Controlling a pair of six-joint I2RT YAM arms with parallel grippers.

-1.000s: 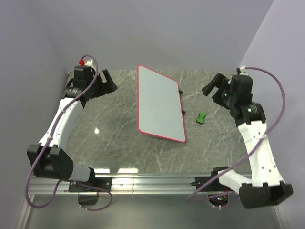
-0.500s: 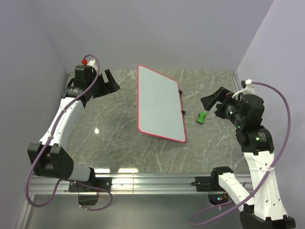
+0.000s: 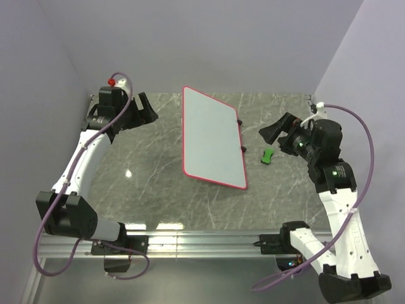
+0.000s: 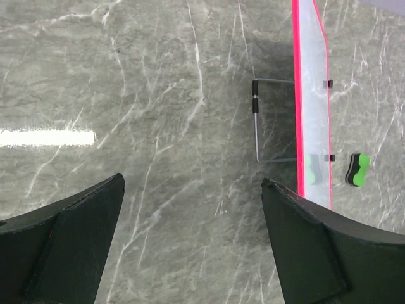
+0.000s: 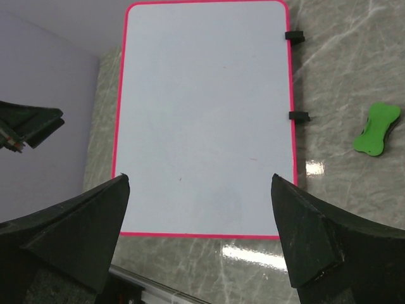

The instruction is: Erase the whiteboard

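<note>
Your whiteboard [image 3: 213, 138] sits mid-table on the grey marble table [image 3: 158, 177], long side running away from the arm bases, red-pink rim all round. From the left wrist you see it edge-on, tilted up on a wire stand [image 4: 256, 120] behind it, so it isn't lying flat. Two small black feet [image 5: 295, 36] stick out of the edge that faces the right arm. In the right wrist view the face looks almost clean: a couple of faint specks, and I can't tell what they are. The green eraser [image 3: 268, 155] lies on the table just beside that footed edge, not touching the board. It's bone-shaped with a dark underside, and its reflection shows on the board in the left wrist view. Your left gripper [image 3: 144, 109] is at the far left of the table, well apart from the board and aimed at its back. Its fingers [image 4: 76, 240] are spread wide with nothing but table between them. Your right gripper [image 3: 273, 130] hangs above the table to the right of the board, near the eraser on its far side and clear of it. The jaws are wide apart and empty, and the wrist camera looks square onto the board face. Neither gripper touches the board or the eraser.
</note>
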